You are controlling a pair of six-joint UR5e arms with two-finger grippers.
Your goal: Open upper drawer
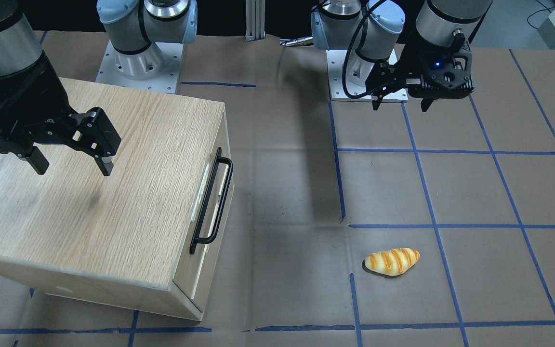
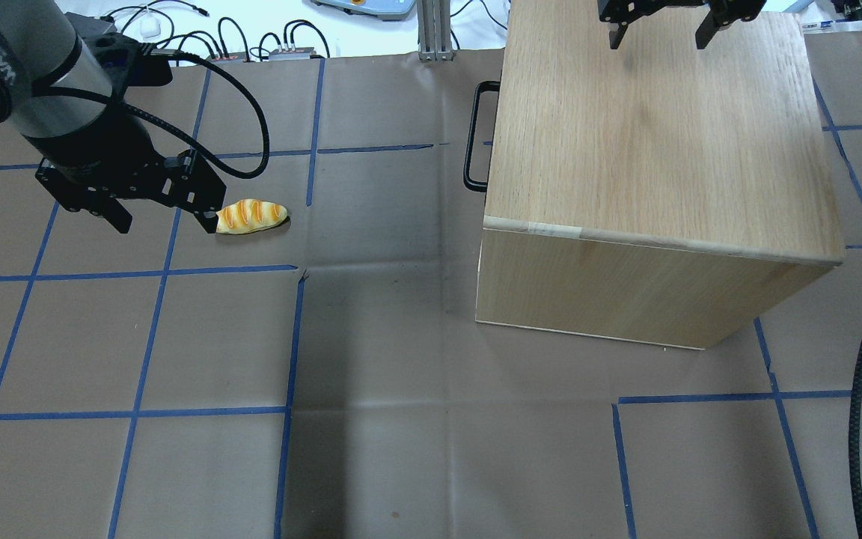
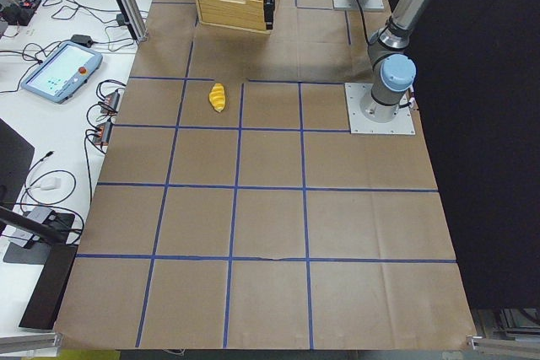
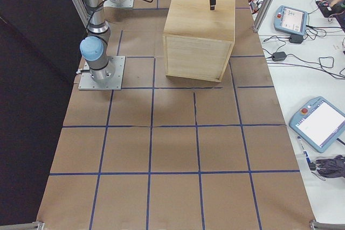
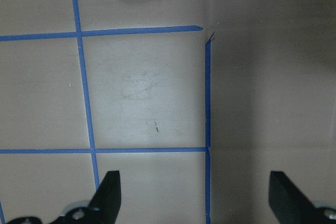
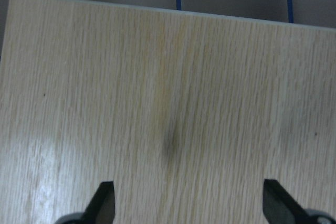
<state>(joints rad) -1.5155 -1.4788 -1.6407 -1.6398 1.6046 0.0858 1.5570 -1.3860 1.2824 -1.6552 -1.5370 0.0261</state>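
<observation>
The upper drawer's long black bar handle (image 1: 214,200) runs along the pale front panel (image 1: 199,250) of a light-wood cabinet; it also shows in the overhead view (image 2: 474,135). The drawer front sits flush with the cabinet. My right gripper (image 1: 74,168) is open and empty above the cabinet's oak top (image 1: 128,202), back from the handle side; it also shows in the overhead view (image 2: 658,39) and the right wrist view (image 6: 189,203). My left gripper (image 2: 166,224) is open and empty over the table, far from the cabinet, and shows in the left wrist view (image 5: 194,192).
A toy bread roll (image 2: 251,215) lies on the brown paper table cover well below my left gripper; it also shows in the front-facing view (image 1: 392,261). Blue tape lines grid the table. Bare table lies between the roll and the handle (image 2: 386,224).
</observation>
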